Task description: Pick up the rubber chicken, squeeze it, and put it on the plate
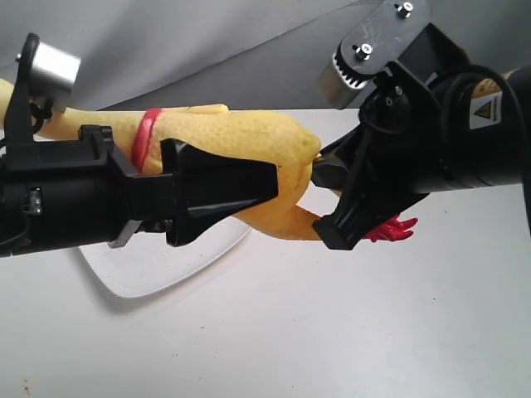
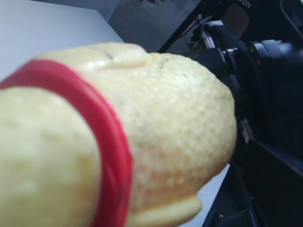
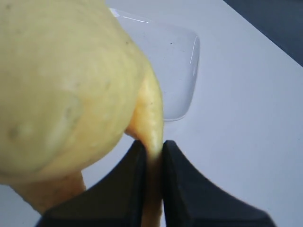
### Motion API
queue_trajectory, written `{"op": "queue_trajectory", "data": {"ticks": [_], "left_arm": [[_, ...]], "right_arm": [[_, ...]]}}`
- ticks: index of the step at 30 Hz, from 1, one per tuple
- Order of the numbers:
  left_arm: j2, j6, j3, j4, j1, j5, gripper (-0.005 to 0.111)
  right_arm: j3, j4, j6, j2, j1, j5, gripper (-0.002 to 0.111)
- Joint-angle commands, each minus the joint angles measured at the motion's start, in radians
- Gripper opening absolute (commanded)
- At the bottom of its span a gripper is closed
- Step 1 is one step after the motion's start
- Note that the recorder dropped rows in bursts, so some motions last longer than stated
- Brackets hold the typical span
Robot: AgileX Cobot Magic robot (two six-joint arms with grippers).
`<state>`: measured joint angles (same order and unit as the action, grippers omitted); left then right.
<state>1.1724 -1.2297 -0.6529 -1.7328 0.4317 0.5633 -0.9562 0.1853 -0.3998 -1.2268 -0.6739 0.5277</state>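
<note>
Exterior: rubber chicken (image 1: 249, 137) aloft near the plate (image 1: 166, 265), left gripper (image 1: 249, 186) open round its body, right gripper (image 1: 328, 203) at the legs; left wrist: chicken fills the view; right wrist: jaws pinch one leg; likely squeezing, then lower it squarely onto the plate

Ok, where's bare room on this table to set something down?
Bare white table spans the foreground, below both arms, and right of the red feet. The glossy white square plate shows bare. Crowded: near it, where the long yellow rubber chicken hangs in the right jaws.
</note>
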Motion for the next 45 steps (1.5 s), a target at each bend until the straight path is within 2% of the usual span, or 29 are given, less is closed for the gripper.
{"op": "queue_trajectory", "data": {"ticks": [1, 3, 6, 20, 22, 24, 26, 28, 30, 31, 39, 41, 43, 44, 45], "left_arm": [[0.002, 0.029, 0.002, 0.017, 0.009, -0.030, 0.081], [0.002, 0.023, 0.002, 0.017, 0.009, -0.032, 0.055], [0.002, -0.017, 0.002, 0.015, 0.009, -0.032, 0.002], [0.002, -0.049, 0.002, -0.012, 0.009, -0.051, 0.002], [0.002, -0.049, 0.002, -0.012, 0.009, -0.045, 0.008], [0.002, -0.049, -0.004, -0.012, 0.009, -0.029, 0.021], [0.002, -0.049, -0.004, -0.012, 0.009, -0.008, 0.043], [0.002, -0.023, -0.004, -0.012, 0.009, -0.006, 0.074], [0.002, -0.019, -0.004, -0.012, 0.009, -0.006, 0.098], [0.002, -0.019, -0.004, -0.012, 0.009, -0.006, 0.105], [0.002, -0.030, -0.004, -0.012, 0.009, 0.035, 0.103], [0.002, -0.028, -0.004, -0.012, 0.009, 0.007, 0.098], [0.002, -0.001, -0.004, -0.012, 0.009, -0.045, 0.068], [0.002, -0.007, -0.004, -0.012, 0.009, -0.045, 0.035], [0.002, -0.017, -0.004, -0.012, 0.009, -0.040, 0.016]], "right_arm": [[-0.005, 0.007, 0.019, 0.011, -0.002, -0.032, 0.000], [-0.005, 0.007, 0.019, 0.011, -0.002, -0.030, 0.000], [-0.005, 0.007, 0.019, 0.011, -0.002, -0.026, 0.000], [-0.005, 0.069, -0.048, 0.011, -0.003, 0.034, 0.000], [-0.005, 0.069, -0.048, 0.011, -0.003, 0.047, 0.000], [-0.005, 0.069, -0.048, 0.011, -0.003, 0.064, 0.000], [-0.005, 0.071, -0.048, 0.011, -0.003, 0.077, 0.000], [-0.005, 0.080, -0.048, 0.011, -0.003, 0.085, 0.000], [-0.005, 0.088, -0.048, 0.011, -0.003, 0.092, 0.000], [-0.005, 0.090, -0.048, 0.011, -0.003, 0.096, 0.000], [-0.005, 0.090, -0.048, 0.011, -0.003, 0.130, 0.000], [-0.005, 0.090, -0.048, 0.011, -0.003, 0.130, 0.000], [-0.005, 0.090, -0.048, 0.011, -0.003, 0.130, 0.000], [-0.005, 0.090, -0.048, 0.011, -0.003, 0.130, 0.000], [-0.005, 0.090, -0.048, 0.011, -0.003, 0.130, 0.000]]}}
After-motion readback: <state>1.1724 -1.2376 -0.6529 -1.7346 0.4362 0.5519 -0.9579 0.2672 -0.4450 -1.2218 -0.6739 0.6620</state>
